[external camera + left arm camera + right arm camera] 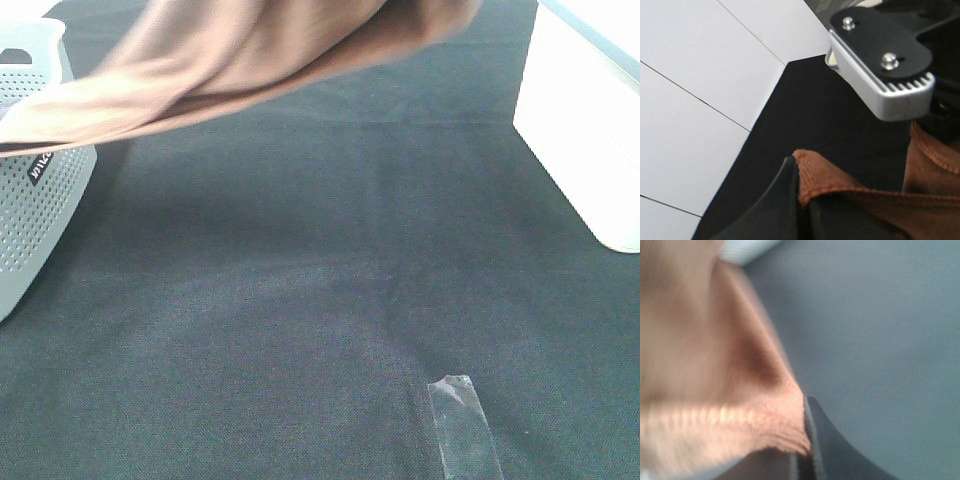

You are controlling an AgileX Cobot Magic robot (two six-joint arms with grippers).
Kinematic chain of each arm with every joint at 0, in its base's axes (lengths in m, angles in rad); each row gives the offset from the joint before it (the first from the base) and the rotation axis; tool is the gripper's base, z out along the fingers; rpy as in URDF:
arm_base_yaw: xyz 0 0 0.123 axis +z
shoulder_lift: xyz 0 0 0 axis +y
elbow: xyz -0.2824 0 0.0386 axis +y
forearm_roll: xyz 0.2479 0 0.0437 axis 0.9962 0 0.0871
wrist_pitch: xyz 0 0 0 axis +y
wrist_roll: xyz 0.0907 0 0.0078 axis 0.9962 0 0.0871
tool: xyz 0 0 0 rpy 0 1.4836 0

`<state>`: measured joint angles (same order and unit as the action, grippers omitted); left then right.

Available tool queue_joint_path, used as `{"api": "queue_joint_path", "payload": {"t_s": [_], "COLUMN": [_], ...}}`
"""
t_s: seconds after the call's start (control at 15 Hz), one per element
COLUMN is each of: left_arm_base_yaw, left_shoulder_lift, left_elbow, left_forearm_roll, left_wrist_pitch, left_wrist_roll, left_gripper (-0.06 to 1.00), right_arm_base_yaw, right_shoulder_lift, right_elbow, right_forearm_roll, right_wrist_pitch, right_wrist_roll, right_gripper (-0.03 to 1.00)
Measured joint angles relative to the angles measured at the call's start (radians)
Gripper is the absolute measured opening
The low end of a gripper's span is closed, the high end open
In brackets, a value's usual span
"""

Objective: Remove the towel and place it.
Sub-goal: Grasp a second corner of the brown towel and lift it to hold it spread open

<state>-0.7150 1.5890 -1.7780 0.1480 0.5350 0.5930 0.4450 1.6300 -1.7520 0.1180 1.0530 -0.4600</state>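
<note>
- Above the desk's far edge, the towel [250, 60] stretches left-right, its low end by the perforated white basket [40, 200].
- Your left gripper [800, 200] and right gripper [802, 455] each clamp its hem.

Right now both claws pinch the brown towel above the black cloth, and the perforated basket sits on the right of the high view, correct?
No: the exterior high view shows the basket on the left, not the right. The left claw and right claw do pinch the towel above the black cloth.
</note>
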Motion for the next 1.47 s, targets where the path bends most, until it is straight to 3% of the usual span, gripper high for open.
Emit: {"api": "queue_joint_path", "payload": {"t_s": [0.2, 0.27, 0.33, 0.67, 1.0, 1.27, 1.47], "left_arm_base_yaw": [0.058, 0.133, 0.171, 0.297, 0.412, 0.454, 0.486], "left_shoulder_lift": [0.027, 0.043, 0.05, 0.11, 0.196, 0.249, 0.282], "left_elbow": [0.0, 0.0, 0.0, 0.0, 0.0, 0.0, -0.004], "left_forearm_roll": [0.091, 0.106, 0.107, 0.113, 0.119, 0.109, 0.067], "left_wrist_pitch": [-0.169, -0.288, -0.343, -0.57, -0.797, -1.035, -1.094], "left_wrist_roll": [0.0, 0.0, 0.0, 0.0, 0.0, 0.0, -0.007], "left_gripper": [0.0, 0.0, 0.0, 0.0, 0.0, 0.0, 0.0], "right_arm_base_yaw": [0.0, 0.0, 0.0, 0.0, 0.0, 0.0, -0.025], "right_shoulder_lift": [0.086, 0.14, 0.159, 0.217, 0.28, 0.326, 0.352], "right_elbow": [-0.256, -0.39, -0.435, -0.495, -0.495, -0.495, -0.495], "right_forearm_roll": [-0.197, -0.292, -0.33, -0.406, -0.559, -0.615, -0.615], "right_wrist_pitch": [0.063, 0.064, 0.036, -0.307, -0.505, -0.801, -0.884], "right_wrist_roll": [0.004, 0.004, 0.004, 0.009, 0.009, 0.07, 0.136], "right_gripper": [0.0, 0.0, 0.0, 0.0, 0.0, 0.0, 0.0]}}
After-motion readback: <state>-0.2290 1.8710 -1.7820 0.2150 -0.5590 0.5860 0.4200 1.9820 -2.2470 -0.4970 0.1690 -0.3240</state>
